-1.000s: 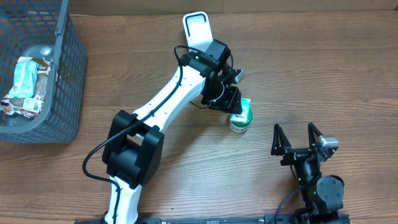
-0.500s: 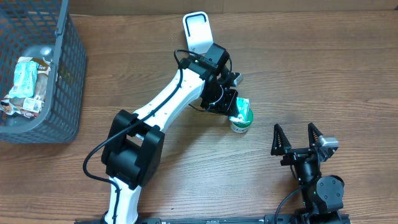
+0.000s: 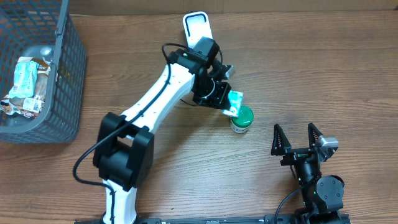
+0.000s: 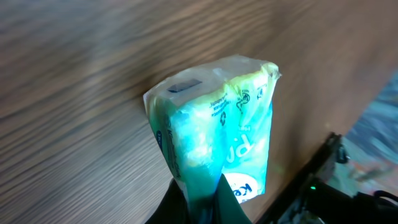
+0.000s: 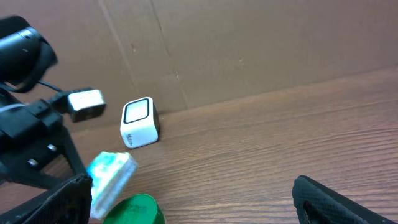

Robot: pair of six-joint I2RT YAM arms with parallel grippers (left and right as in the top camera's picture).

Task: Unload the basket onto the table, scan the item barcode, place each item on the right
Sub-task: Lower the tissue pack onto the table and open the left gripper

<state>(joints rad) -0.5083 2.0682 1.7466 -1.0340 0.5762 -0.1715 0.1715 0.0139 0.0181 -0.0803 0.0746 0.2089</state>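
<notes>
Overhead: left gripper (image 3: 227, 103) is pinching the teal packet (image 3: 236, 100) by one end, just above the green-lidded tub (image 3: 242, 120). Right gripper (image 3: 300, 138) is sitting spread, idle. Grasp step is looking done; next move is calling for carrying the packet to the white scanner (image 3: 196, 28), barcode facing it.

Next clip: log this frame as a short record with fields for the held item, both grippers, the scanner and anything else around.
held item: teal and white packet
left gripper: shut on one end of the packet
right gripper: open, empty, apart from everything
scanner: white, standing beyond the packet
other: green-lidded container beside the packet; basket at left with wrapped goods inside
barcode: not made out in any view
</notes>
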